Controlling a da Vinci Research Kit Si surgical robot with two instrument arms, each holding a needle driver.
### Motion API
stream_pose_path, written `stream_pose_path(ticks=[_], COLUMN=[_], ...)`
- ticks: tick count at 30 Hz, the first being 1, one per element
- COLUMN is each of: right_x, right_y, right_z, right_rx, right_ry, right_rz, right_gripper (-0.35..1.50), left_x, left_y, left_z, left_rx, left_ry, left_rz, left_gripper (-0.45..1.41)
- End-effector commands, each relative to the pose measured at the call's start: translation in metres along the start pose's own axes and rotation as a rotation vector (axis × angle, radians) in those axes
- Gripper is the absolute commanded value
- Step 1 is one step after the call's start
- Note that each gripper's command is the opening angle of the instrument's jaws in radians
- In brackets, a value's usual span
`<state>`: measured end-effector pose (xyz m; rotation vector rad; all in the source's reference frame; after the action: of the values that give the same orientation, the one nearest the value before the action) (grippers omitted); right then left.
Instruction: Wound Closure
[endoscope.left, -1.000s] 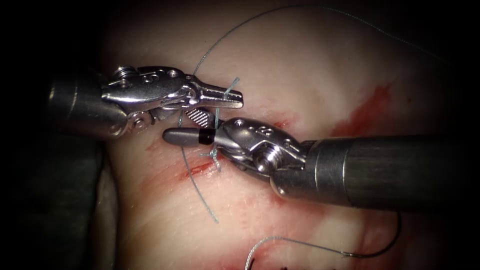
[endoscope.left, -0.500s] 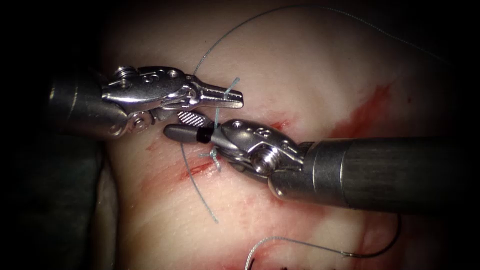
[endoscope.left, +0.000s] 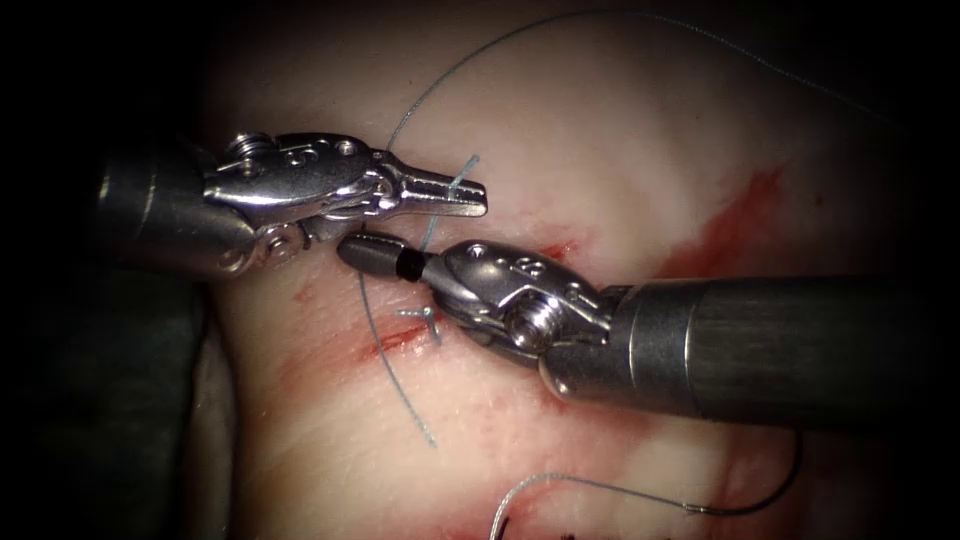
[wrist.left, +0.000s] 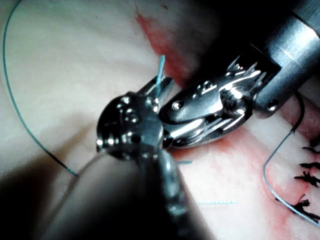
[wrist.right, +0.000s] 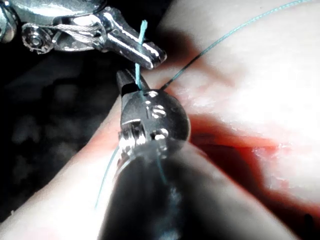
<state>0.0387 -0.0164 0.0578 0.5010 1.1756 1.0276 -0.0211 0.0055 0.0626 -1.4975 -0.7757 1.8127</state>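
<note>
Pale tissue (endoscope.left: 620, 130) with one cut (endoscope.left: 395, 340) and smears of red fluid (endoscope.left: 740, 215) lies under everything. Nearest the viewer, well behind and below the right gripper (endoscope.left: 375, 255), one curved needle (endoscope.left: 765, 497) lies free on the tissue to the right of the cut. Neither tool holds it, and I cannot tell whether its tip is in the tissue. Dark finished stitches (wrist.left: 306, 176) sit near it, at least three countable in the left wrist view. Just under the right gripper's jaws sits one fresh knot (endoscope.left: 430, 318) on the cut, with one loose tail curving away below it. The right gripper's jaws are pressed together, with the thread (endoscope.left: 428, 235) caught at their root, judging by the right wrist view. Directly above, almost touching, the left gripper (endoscope.left: 450, 195) pinches the same strand near its frayed end and holds it upright. Farthest off, one long loop of thread arcs away beyond the left gripper. This looks like trimming the tail above the knot. To do it well, the left gripper should hold the strand taut and steady, without lifting the knot. The right gripper should bite a little above the knot, leaving a short tail, with its jaws clear of the tissue and the long strand. Count: two grippers, one needle, one fresh knot.
</note>
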Motion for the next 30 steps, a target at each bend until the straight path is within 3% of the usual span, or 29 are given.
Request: stream_pose_path(ticks=[1, 9, 10, 11, 18, 23, 25, 30], right_x=[0.0001, 0.0008, 0.0007, 0.0007, 0.0007, 0.0006, 0.0007, 0.0007], right_y=[0.0000, 0.0009, 0.0009, 0.0009, 0.0012, 0.0015, 0.0016, 0.0013], right_z=[0.0004, -0.0061, -0.0082, -0.0082, -0.0160, -0.0186, -0.0186, -0.0182], right_rx=[0.004, -0.004, 0.001, 0.001, -0.034, -0.065, -0.081, -0.084], right_ry=[-0.001, 0.014, 0.013, 0.013, 0.038, 0.060, 0.069, 0.066], right_rz=[-0.001, -0.002, -0.002, -0.002, 0.012, 0.023, 0.028, 0.023], right_gripper=[-0.35, -0.35, -0.35, -0.35, -0.35, 0.07, 0.39, 0.78], left_x=[-0.0002, -0.0008, -0.0012, -0.0012, -0.0023, -0.0028, -0.0033, -0.0058], left_y=[-0.0003, -0.0007, -0.0009, -0.0009, -0.0012, -0.0015, -0.0019, -0.0035], left_z=[0.0003, -0.0018, -0.0025, -0.0025, -0.0052, -0.0069, -0.0075, -0.0086], left_rx=[-0.002, 0.010, 0.014, 0.014, 0.052, 0.089, 0.131, 0.254], left_ry=[-0.002, 0.005, 0.003, 0.003, -0.032, -0.053, -0.056, -0.130], left_rz=[-0.002, 0.011, -0.016, -0.016, -0.126, -0.181, -0.216, -0.242], left_gripper=[-0.45, -0.45, -0.45, -0.45, -0.45, -0.45, -0.45, -0.45])
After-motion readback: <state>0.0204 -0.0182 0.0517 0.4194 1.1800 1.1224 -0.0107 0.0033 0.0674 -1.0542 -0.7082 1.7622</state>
